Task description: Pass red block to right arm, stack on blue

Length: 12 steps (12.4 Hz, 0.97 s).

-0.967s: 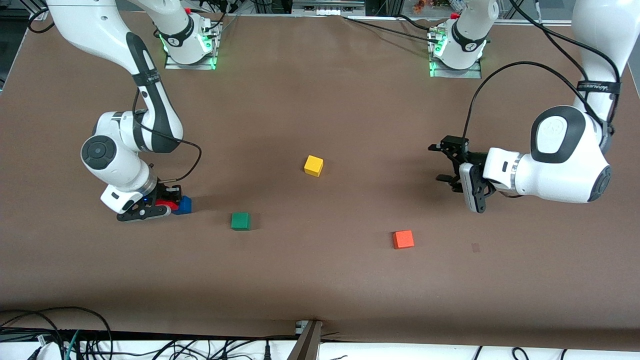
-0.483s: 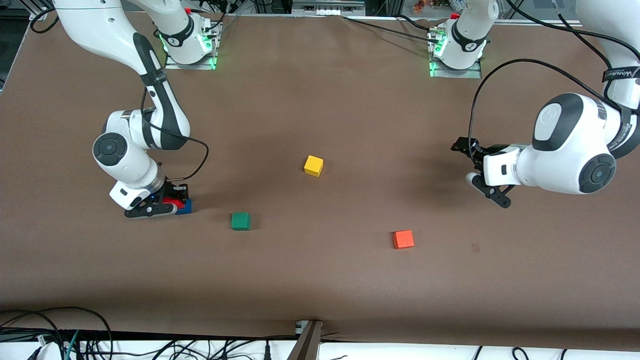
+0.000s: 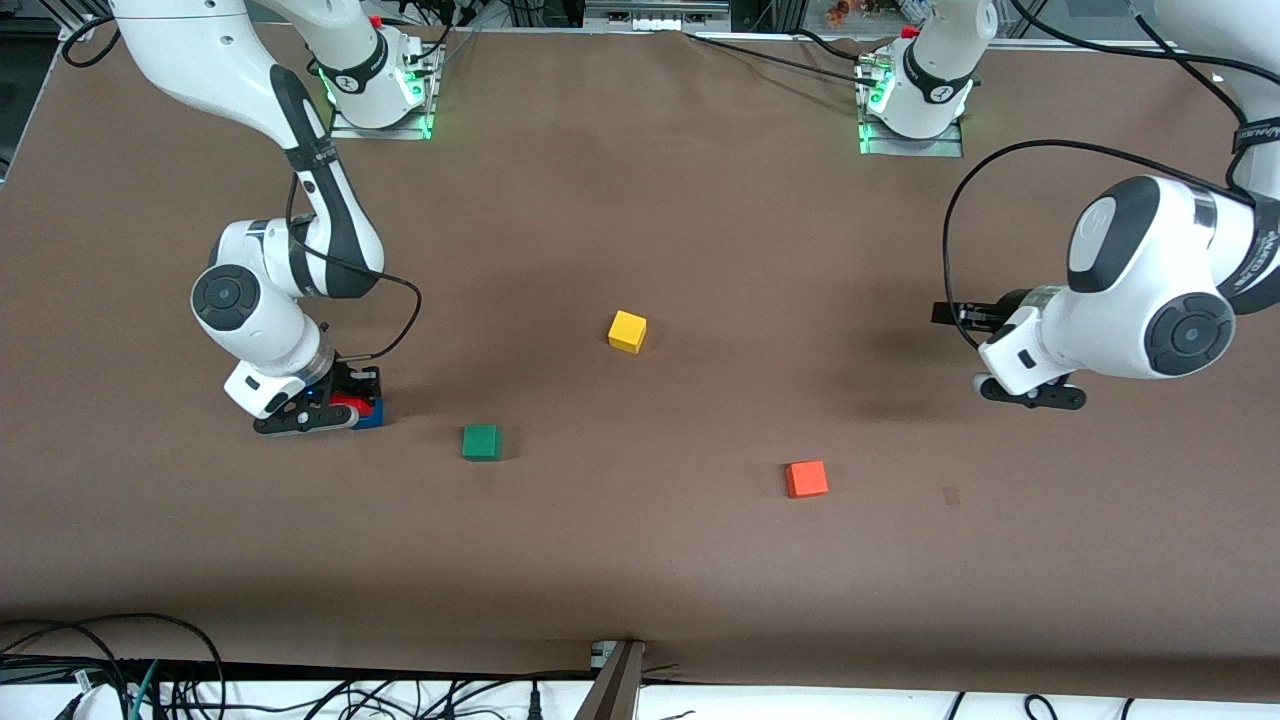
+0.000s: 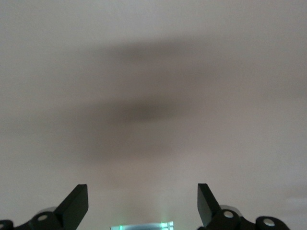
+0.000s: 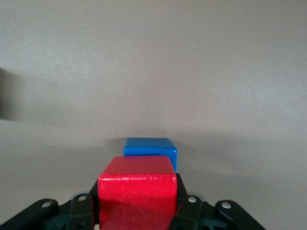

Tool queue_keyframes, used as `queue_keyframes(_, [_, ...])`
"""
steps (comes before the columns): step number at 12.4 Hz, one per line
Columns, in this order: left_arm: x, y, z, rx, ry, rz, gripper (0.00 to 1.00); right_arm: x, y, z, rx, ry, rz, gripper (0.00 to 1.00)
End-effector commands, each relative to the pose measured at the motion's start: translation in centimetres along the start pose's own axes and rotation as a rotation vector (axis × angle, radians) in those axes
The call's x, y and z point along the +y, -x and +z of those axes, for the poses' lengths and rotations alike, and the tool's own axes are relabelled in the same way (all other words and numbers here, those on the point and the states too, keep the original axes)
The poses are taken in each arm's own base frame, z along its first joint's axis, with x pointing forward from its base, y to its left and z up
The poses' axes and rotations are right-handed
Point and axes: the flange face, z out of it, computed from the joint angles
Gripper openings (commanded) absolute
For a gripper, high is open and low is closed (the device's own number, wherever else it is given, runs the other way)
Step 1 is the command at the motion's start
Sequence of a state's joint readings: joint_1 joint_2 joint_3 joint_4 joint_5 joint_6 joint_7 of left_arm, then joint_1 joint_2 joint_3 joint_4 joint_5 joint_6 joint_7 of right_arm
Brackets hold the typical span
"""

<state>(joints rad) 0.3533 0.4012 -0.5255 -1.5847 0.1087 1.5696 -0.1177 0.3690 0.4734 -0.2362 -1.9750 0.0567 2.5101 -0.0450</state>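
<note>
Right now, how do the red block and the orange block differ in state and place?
The red block is clamped in the shut right hand above the blue block; the orange block lies free on the table. The red block is at the right arm's end; the orange block lies toward the left arm's end, nearer the front camera. The open left hand holds nothing. Both are small cubes alike in size.

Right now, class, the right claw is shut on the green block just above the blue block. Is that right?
No. The right claw is shut on the red block, not the green block, which lies alone on the table. The right wrist view shows it just above the blue block.
</note>
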Motion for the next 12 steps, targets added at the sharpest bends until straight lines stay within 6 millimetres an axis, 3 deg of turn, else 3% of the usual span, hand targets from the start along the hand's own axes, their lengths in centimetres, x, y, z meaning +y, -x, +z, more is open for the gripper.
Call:
queue_keyframes(1, [-3.2,0.5,-6.7,0.124,-0.017,-0.067,1.00,0.1,0.8,-0.6,0.012,0.005,0.005,0.00])
queue_keyframes(3, [-4.6,0.7,-7.6,0.143,-0.019,-0.071,1.00,0.1,0.8,-0.5,0.011,0.005,0.005,0.00])
queue_keyframes(5, [-5.7,1.9,-12.6,0.249,-0.075,-0.075,1.00,0.3,0.8,-0.5,0.011,0.006,0.007,0.00])
queue_keyframes(7, [-6.1,3.7,-15.8,0.300,-0.099,-0.056,1.00,0.3,0.8,-0.5,0.011,0.006,0.007,0.00])
queue_keyframes(8, [-5.7,5.0,-16.9,0.320,-0.115,-0.076,1.00,0.3,0.8,-0.5,0.011,0.007,0.009,0.00])
queue_keyframes(9, [-6.8,5.6,-16.6,0.310,-0.132,-0.087,1.00,0.4,0.8,-0.5,0.011,0.007,0.010,0.00])
queue_keyframes(10, [-6.7,6.6,-17.3,0.332,-0.157,-0.101,1.00,0.4,0.8,-0.4,0.009,0.008,0.012,0.00])
queue_keyframes(12, [-4.6,8.8,-18.9,0.387,-0.133,-0.104,1.00,0.6,0.8,-0.4,0.009,0.008,0.016,0.00])
